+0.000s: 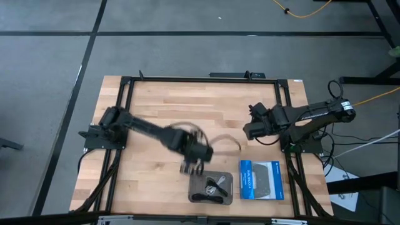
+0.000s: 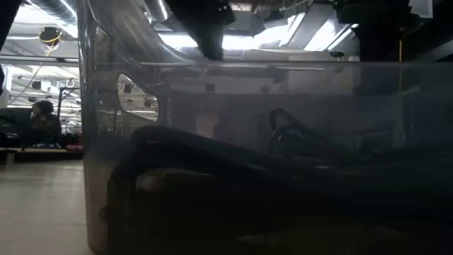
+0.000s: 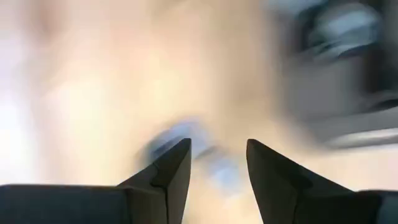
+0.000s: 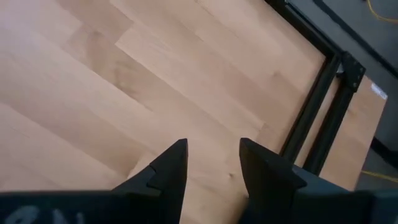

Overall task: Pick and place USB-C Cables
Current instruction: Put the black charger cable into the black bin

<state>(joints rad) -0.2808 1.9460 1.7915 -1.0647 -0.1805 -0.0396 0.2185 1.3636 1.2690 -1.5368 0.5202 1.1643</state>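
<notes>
Partly done, by the look of it — black coiled USB-C cables (image 1: 212, 186) already in the shallow grey tray (image 1: 193, 180). Left gripper (image 1: 192, 167) blurred just beside tray, fingers parted, nothing discernibly gripped. Right gripper (image 4: 210, 163) idle over bare wood, parted, empty.

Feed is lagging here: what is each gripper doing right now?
Left gripper: open, a blurred pale thing between its tips; holding cannot be told.
Right gripper: open, empty.
</notes>
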